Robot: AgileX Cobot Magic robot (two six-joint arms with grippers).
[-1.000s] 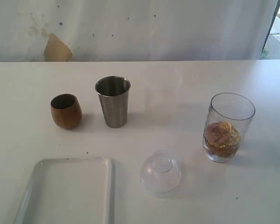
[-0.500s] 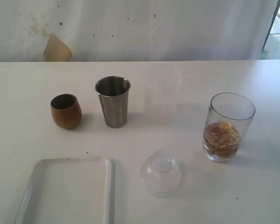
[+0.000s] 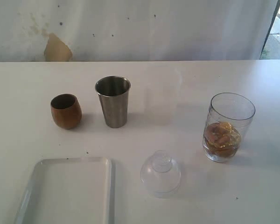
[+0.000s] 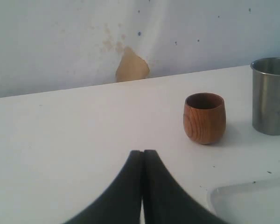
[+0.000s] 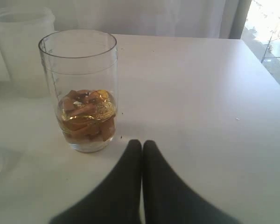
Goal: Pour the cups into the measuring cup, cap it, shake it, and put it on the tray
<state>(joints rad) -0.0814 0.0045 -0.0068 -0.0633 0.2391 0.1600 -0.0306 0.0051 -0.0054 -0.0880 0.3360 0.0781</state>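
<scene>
On the white bench (image 3: 177, 84) the wooden cup (image 3: 66, 111) and the steel tumbler (image 3: 113, 101) stand near each other, not touching. The clear measuring cup (image 3: 227, 127), uncapped and holding brownish pieces, stands well off to the right. The domed lid (image 3: 160, 173) lies beside the tray (image 3: 70, 191). The left tool (image 4: 143, 156) and the right tool (image 5: 142, 145) are both pressed together, empty.

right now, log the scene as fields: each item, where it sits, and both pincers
wooden cup: upright, far left
steel tumbler: upright, right of wooden cup
measuring cup: upright, right side, uncapped, brown pieces inside
tray: front left, partly out of frame
lid: on table, between tray and measuring cup
left pincer: shut, empty, facing wooden cup
right pincer: shut, empty, facing measuring cup
</scene>
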